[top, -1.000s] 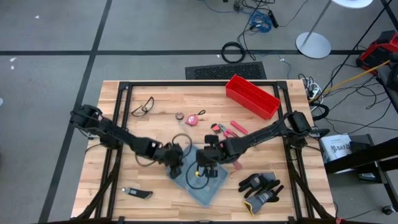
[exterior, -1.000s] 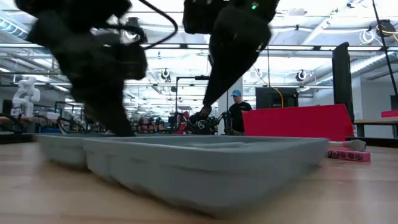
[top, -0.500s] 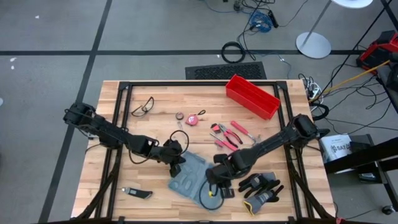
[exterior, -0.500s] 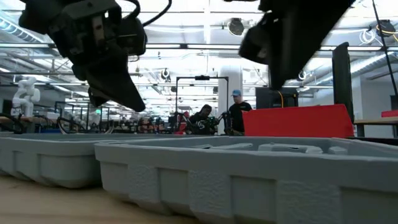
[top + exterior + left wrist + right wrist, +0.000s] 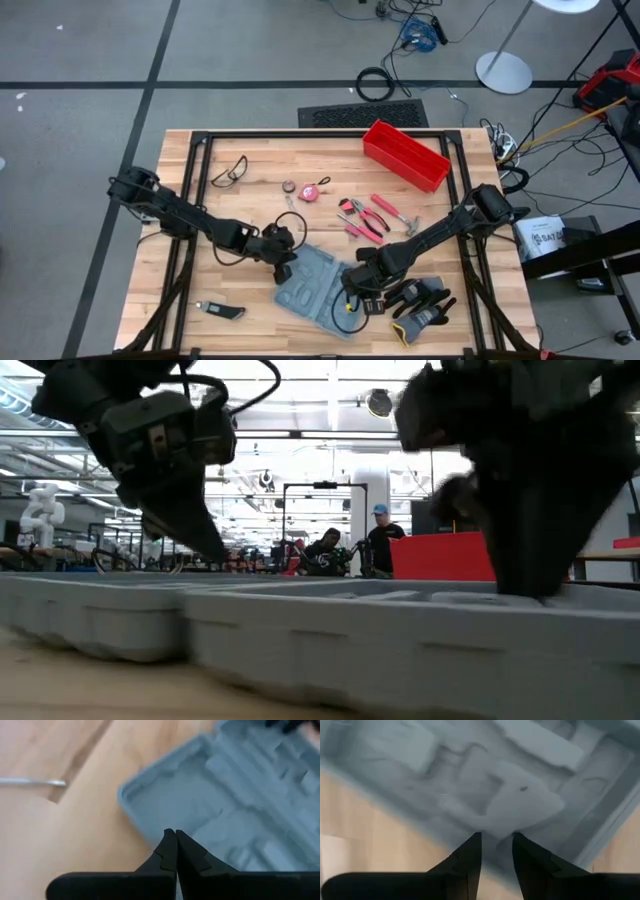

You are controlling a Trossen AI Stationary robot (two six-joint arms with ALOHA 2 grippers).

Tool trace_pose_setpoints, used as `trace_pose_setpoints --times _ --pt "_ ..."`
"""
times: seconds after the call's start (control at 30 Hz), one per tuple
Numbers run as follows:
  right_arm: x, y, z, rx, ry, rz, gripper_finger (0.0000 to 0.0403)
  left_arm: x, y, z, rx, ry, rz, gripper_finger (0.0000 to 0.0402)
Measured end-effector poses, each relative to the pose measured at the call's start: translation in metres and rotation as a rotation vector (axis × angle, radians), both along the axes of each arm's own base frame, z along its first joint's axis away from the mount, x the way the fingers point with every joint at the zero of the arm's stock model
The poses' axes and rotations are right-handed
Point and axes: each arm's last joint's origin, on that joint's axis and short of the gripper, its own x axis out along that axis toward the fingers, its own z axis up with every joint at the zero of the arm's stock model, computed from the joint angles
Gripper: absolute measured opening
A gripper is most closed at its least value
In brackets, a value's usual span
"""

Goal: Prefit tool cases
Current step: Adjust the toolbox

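The grey-blue tool case point(image 5: 318, 290) lies open on the wooden table, its moulded slots facing up. My left gripper point(image 5: 286, 264) is shut, with its tips over the case's far-left corner point(image 5: 150, 805). My right gripper point(image 5: 361, 292) stands steeply over the case's right edge, shut on its rim. In the low view the case point(image 5: 300, 630) fills the foreground, with both grippers coming down behind its rim. My left gripper holds its shut fingertips point(image 5: 169, 840) just above the case's left half, close to the wall at its far-left corner, slanting down from the table's left. My right gripper has the rim of the case's right half point(image 5: 495, 845) in the gap between its two fingers, near a corner. The fingers point(image 5: 470, 850) come from above, pointing steeply down. That half rests on the table.
Red-handled pliers point(image 5: 365, 215) and a red bin point(image 5: 405, 155) lie behind the case. Black gloves point(image 5: 420, 302) lie just right of my right gripper. Safety glasses point(image 5: 230, 170), a tape measure point(image 5: 311, 190) and a knife point(image 5: 222, 311) sit around the left. People stand beyond the table point(image 5: 380, 540).
My right gripper has gone toward the table's near right and down, tipping steeper. The case half under it has swung outward with it and now lies flat beside the other half, slots up. My left gripper has stayed at the far-left corner.
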Motion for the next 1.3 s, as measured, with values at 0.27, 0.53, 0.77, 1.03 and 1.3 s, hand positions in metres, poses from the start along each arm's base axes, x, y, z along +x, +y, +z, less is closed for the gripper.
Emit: trace_pose_setpoints --times 0.27,0.53,0.77,1.03,1.3 --pt "0.006 -0.023 -0.005 -0.129 -0.055 0.077 0.0100 0.001 -0.005 -0.014 -0.087 0.070 0.001 0.0001" --pt "0.022 -0.068 -0.005 -0.275 -0.099 0.192 0.0100 -0.002 -0.015 -0.012 -0.167 0.071 -0.022 0.0001" --pt "0.036 -0.100 -0.004 -0.308 -0.168 0.209 0.0100 -0.003 -0.011 -0.012 -0.131 0.087 0.011 0.0001" --pt "0.043 -0.130 -0.004 -0.318 -0.189 0.140 0.0100 -0.005 0.014 -0.017 0.012 0.160 0.080 0.0001" --pt "0.047 -0.150 -0.003 -0.331 -0.215 0.081 0.0100 0.001 0.041 -0.011 0.141 0.126 0.120 0.0001"
